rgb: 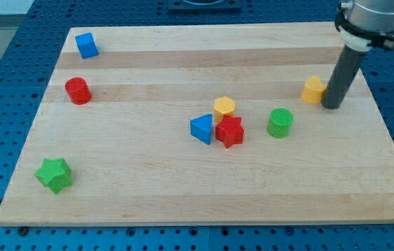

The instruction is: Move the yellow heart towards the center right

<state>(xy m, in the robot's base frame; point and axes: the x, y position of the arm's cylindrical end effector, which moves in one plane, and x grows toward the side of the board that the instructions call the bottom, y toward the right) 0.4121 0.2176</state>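
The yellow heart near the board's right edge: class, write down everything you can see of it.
The yellow heart is a small, chunky block of plain yellow, plastic-looking, lying flat on the wooden board toward the view's upper right. Its heart outline is hard to make out, since the dark rod covers its right side. My tip stands right against that side, apparently touching it. No other block touches it; the green cylinder is the nearest, lower and to the view's left.

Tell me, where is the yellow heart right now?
The yellow heart sits toward the view's right on the board, just left of my tip, up-right of the green cylinder.
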